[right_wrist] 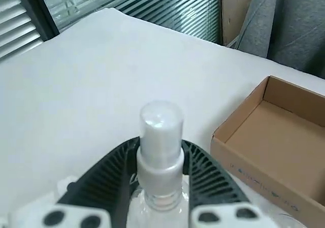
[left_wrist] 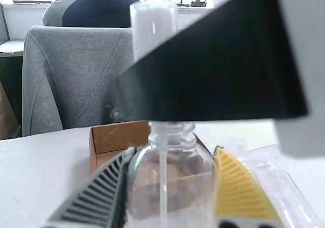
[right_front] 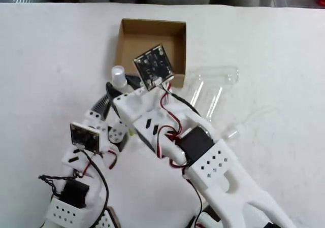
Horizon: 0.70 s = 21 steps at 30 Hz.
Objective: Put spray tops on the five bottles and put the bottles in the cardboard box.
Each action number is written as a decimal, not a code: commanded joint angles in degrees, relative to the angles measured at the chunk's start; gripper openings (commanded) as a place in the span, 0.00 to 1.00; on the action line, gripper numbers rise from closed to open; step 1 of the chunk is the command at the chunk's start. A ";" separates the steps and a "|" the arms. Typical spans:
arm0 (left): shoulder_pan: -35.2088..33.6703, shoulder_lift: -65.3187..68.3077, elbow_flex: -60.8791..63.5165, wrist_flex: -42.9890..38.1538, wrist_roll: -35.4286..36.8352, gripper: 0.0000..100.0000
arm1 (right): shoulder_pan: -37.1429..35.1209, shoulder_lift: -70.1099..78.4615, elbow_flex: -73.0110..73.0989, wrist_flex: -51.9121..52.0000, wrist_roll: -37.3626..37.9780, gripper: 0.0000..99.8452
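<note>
White table (right_front: 274, 50) carries the open cardboard box (right_front: 147, 37), clear bottles (right_front: 210, 88) lying just beside it.

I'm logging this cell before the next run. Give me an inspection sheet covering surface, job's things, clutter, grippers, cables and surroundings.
Surface: white table.
Job's things: cardboard box open, no bottle seen inside; one upright bottle with a spray top on its neck; clear bottles lying beside the box.
Clutter: nothing seen.
Grippers: left gripper shut on the bottle's body; right gripper shut on the spray top.
Cables: red and black wires along the right arm; black cable on the left arm.
Surroundings: grey cloth beyond the table; window blinds.
</note>
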 commanded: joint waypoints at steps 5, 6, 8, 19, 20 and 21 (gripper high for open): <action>0.57 -1.10 -0.88 -1.14 -0.62 0.09 | -1.27 0.04 -2.81 1.71 0.79 0.02; 0.57 -1.10 -0.88 -1.14 -0.62 0.09 | -1.27 0.04 -2.81 2.68 0.79 0.02; 0.57 -1.10 -0.88 -1.14 -0.62 0.09 | -1.27 0.04 -2.81 4.70 0.79 0.02; 0.48 -1.10 -0.88 -1.14 -0.62 0.09 | -1.27 -2.59 -2.73 6.11 0.79 0.02; 0.48 -1.10 -0.88 -1.14 -0.62 0.09 | -1.27 -2.95 -2.73 6.11 0.79 0.02; 0.48 -1.10 -0.88 -1.14 -0.62 0.09 | -1.27 -3.30 -2.64 6.20 0.79 0.02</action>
